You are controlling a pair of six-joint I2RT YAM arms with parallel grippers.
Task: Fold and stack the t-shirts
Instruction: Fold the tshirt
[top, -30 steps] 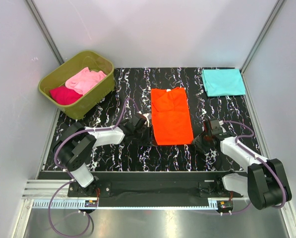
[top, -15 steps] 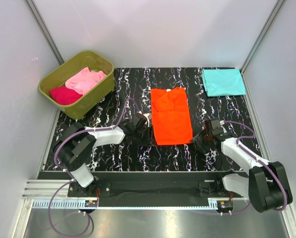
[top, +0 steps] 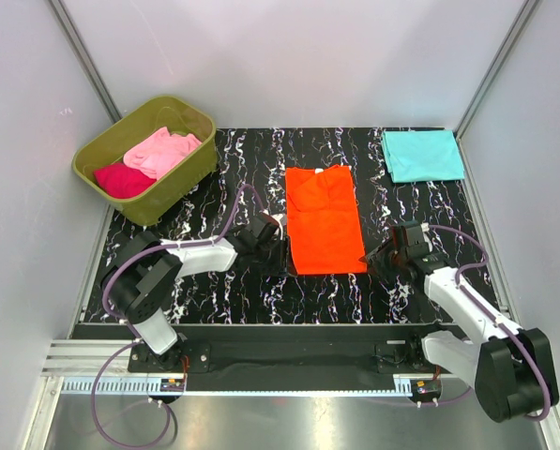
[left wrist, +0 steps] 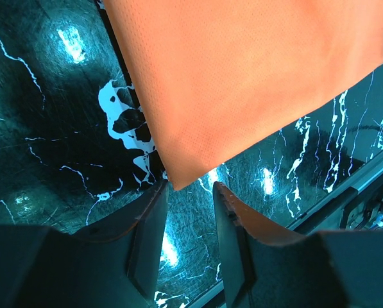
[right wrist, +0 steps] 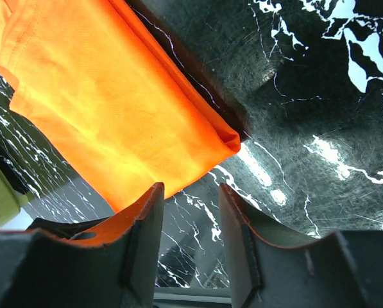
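The orange t-shirt (top: pixel 324 219) lies folded into a long strip on the black marble table (top: pixel 261 291), sleeves inward. My left gripper (top: pixel 276 251) is open and empty, its jaws just short of the shirt's near left corner (left wrist: pixel 178 183). My right gripper (top: pixel 371 257) is open and empty beside the shirt's near right corner (right wrist: pixel 233 142). The teal t-shirt (top: pixel 422 155) lies folded at the far right corner. The light pink t-shirt (top: pixel 162 150) and the magenta t-shirt (top: pixel 123 179) lie crumpled in the tub.
The olive-green tub (top: pixel 190 178) stands at the far left, overhanging the table's edge. White walls with metal posts close in the table on three sides. A metal rail (top: pixel 289 382) runs along the near edge behind the arm bases.
My right gripper has risen slightly beside the orange shirt's near right corner. My left gripper has stayed still beside the near left corner. The shirts have not moved.
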